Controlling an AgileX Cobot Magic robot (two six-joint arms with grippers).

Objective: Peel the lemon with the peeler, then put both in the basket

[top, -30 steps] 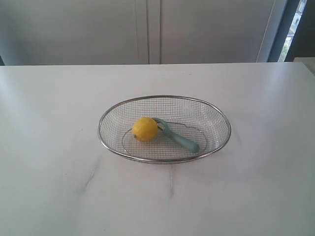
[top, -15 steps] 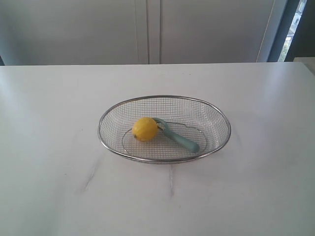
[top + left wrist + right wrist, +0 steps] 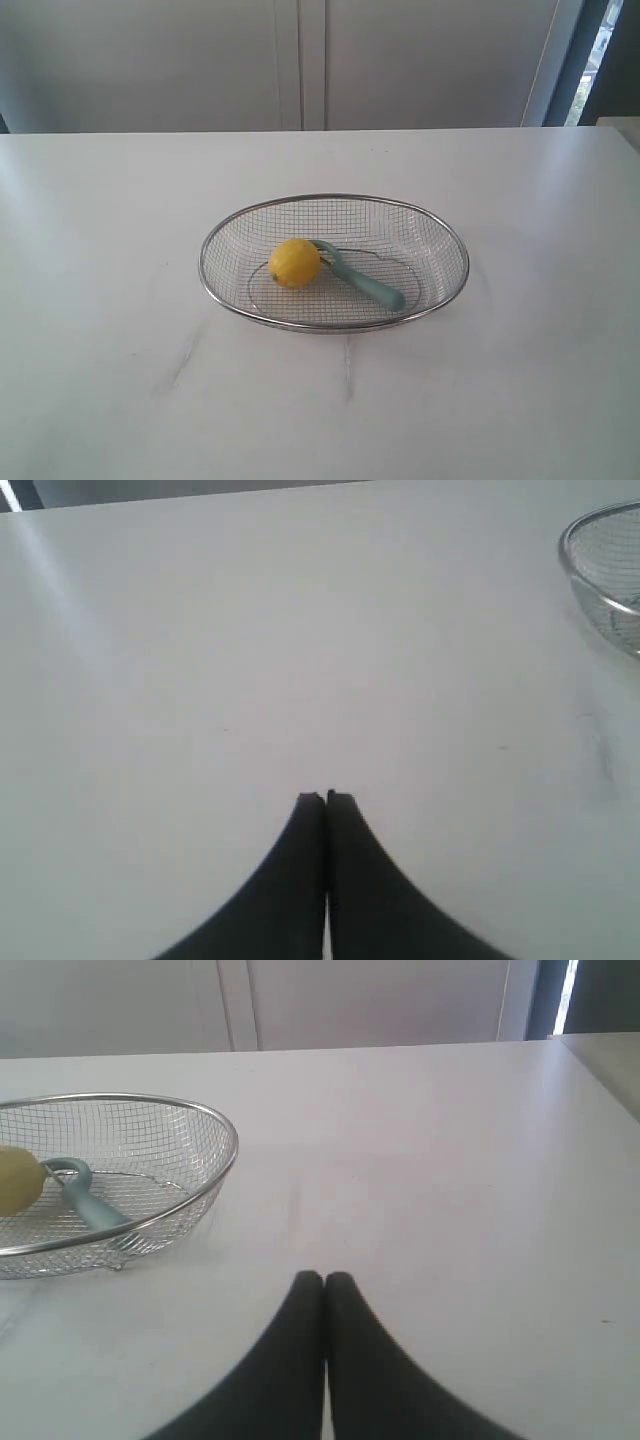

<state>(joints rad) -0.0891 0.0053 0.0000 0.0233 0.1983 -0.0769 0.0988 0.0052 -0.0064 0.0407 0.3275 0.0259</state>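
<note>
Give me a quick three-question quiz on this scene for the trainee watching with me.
1. Multiple choice: where does the peeler lie? A) on the bare table; B) in the basket beside the lemon; C) between a gripper's fingers.
2. True or false: the left gripper and the right gripper each have their fingers pressed together, holding nothing.
3. Fill in: the end of the peeler nearest the lemon is its ____ (head or handle).

Key: 1 B. 2 True. 3 head.
</note>
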